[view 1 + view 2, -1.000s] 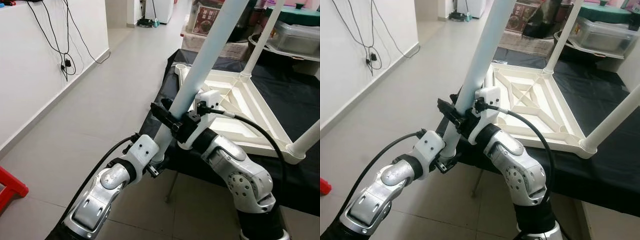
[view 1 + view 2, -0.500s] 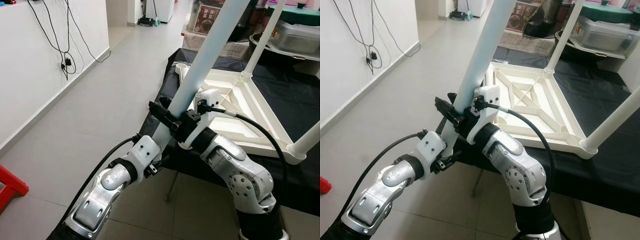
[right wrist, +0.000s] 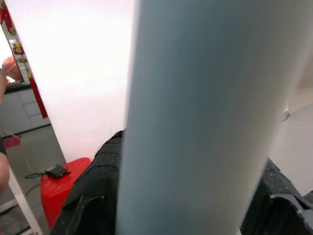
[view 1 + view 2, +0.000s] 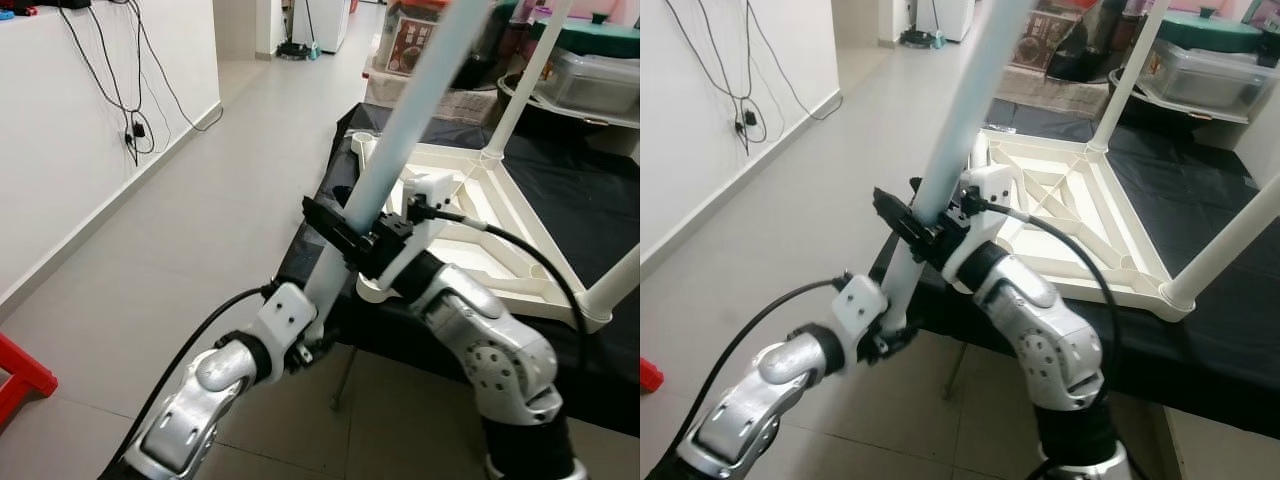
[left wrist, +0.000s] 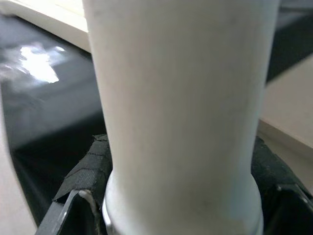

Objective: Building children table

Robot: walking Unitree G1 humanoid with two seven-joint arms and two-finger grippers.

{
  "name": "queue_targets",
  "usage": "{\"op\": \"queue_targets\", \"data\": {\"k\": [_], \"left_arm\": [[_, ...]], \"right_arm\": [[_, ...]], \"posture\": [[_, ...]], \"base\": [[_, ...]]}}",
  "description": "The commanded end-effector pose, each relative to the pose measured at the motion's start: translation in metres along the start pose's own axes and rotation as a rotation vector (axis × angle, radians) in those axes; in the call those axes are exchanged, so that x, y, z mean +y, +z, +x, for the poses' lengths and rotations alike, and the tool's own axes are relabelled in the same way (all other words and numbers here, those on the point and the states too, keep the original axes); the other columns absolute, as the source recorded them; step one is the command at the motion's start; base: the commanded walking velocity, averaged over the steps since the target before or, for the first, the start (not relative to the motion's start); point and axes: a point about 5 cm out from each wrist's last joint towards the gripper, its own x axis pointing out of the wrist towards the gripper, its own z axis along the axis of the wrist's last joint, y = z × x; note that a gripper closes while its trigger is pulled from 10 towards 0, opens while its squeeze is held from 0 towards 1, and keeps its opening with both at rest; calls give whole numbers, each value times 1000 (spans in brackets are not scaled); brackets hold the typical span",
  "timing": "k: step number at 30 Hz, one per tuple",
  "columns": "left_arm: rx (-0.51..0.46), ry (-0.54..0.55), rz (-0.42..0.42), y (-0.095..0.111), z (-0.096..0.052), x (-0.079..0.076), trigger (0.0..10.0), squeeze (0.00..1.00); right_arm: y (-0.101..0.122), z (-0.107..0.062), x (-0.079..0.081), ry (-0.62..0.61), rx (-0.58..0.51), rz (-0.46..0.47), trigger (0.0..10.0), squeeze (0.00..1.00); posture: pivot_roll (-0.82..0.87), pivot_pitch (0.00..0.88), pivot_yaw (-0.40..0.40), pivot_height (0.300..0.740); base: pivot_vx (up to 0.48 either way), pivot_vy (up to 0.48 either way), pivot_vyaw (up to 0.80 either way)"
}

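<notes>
The little white table top lies upside down on a black cloth, with its ribs facing up. Two white legs already stand in its right-hand corners, one far and one near. The near left corner has a round hole with nothing in it yet.

The robot is busy with one more leg. It holds the long white leg slanted in the air, just in front of the table's near edge. The bottom end of the leg is low and close to the robot, and the top leans up and away over the table.

The right gripper is closed around the leg partway up. The left gripper is closed around the leg near its bottom end. Both wrist cameras show the black fingers pressed against the sides of the leg.

I think the job is more than half done. Next, the robot would need to stand the leg up straighter, bring its end over an open corner hole, and push it in. The leg is long and smooth, so it could slip or swing.
</notes>
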Motion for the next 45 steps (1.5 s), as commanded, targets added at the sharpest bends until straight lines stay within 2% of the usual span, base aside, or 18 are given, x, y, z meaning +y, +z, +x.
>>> {"op": "queue_targets", "data": {"k": [1, 5, 7, 8, 9, 11, 17, 28, 29, 30, 31, 45], "left_arm": [[-38, -91, -1, 7, -2, -9, 10000, 0], [-36, -130, -36, 6, -8, -7, 10000, 0], [-36, -130, -36, 6, -8, -7, 10000, 0], [-32, -169, -62, 5, -12, -7, 10000, 0], [-32, -169, -62, 5, -12, -7, 10000, 0], [-19, -232, -89, 3, -17, -8, 10000, 0], [-16, -313, -115, 1, -20, -17, 10000, 0], [2, -389, -122, -3, -25, -28, 10000, 0], [4, -393, -125, -3, -25, -28, 10000, 0], [4, -393, -125, -3, -25, -28, 10000, 0], [4, -395, -127, -3, -25, -27, 10000, 0], [38, -352, -162, -6, -21, -22, 10000, 0]], "right_arm": [[-4, -3, -1, 28, 33, -1, 10000, 0], [-7, -9, 2, 106, 76, 23, 10000, 0], [-7, -9, 2, 106, 76, 23, 10000, 0], [-10, -14, 7, 178, 117, 46, 10000, 0], [-10, -14, 7, 178, 117, 46, 10000, 0], [-15, -21, 14, 266, 177, 79, 10000, 0], [-19, -25, 17, 307, 193, 110, 10000, 0], [-19, -23, 21, 356, 188, 147, 10000, 0], [-19, -24, 23, 368, 189, 157, 5725, 0], [-19, -24, 23, 368, 189, 157, 5725, 0], [-19, -24, 24, 376, 190, 165, 0, 0], [-20, -27, 29, 405, 199, 185, 0, 0]], "posture": [[99, 20, -98, 740], [99, 20, -98, 740], [99, 20, -98, 740], [97, 27, -96, 740], [97, 27, -96, 740], [97, 30, -98, 740], [98, 30, -100, 740], [97, 34, -98, 740], [97, 34, -98, 740], [97, 34, -98, 740], [97, 34, -98, 740], [92, 36, -99, 740]], "base": [[0, 0, 0], [0, 0, 0], [0, 0, 0], [0, 0, 0], [0, 0, 0], [0, 0, 0], [0, 0, 0], [0, 0, 0], [0, 0, 0], [0, 0, 0], [0, 0, 0], [0, 0, 0]]}}
